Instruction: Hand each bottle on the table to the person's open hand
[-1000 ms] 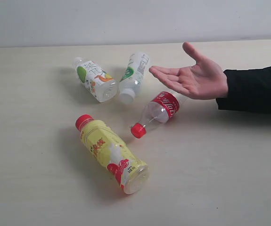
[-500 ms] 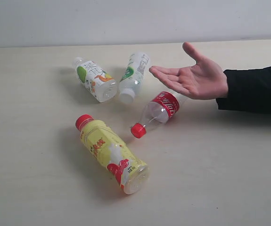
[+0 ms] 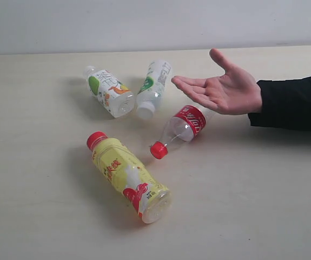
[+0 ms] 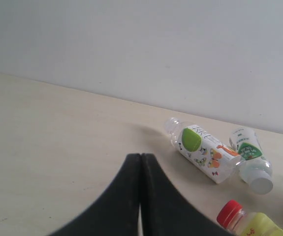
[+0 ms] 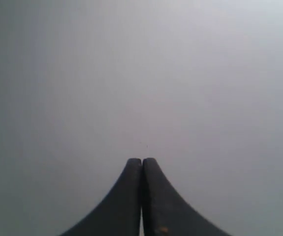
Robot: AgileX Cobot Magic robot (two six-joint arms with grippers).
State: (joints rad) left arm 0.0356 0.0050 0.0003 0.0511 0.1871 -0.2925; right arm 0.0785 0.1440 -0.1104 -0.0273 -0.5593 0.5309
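Observation:
Several bottles lie on the beige table. The yellow-labelled red-capped bottle is nearest the front. The clear red-labelled bottle lies just below the person's open hand, which is held palm up on a black sleeve. Two white-green labelled bottles lie behind, caps apart. Neither gripper shows in the exterior view. My left gripper is shut and empty, away from the butterfly-printed bottle and the other white-capped bottle; a red cap peeks in. My right gripper is shut, facing only a grey surface.
A pale grey wall runs behind the table's far edge. The black sleeve reaches in from the right above the tabletop.

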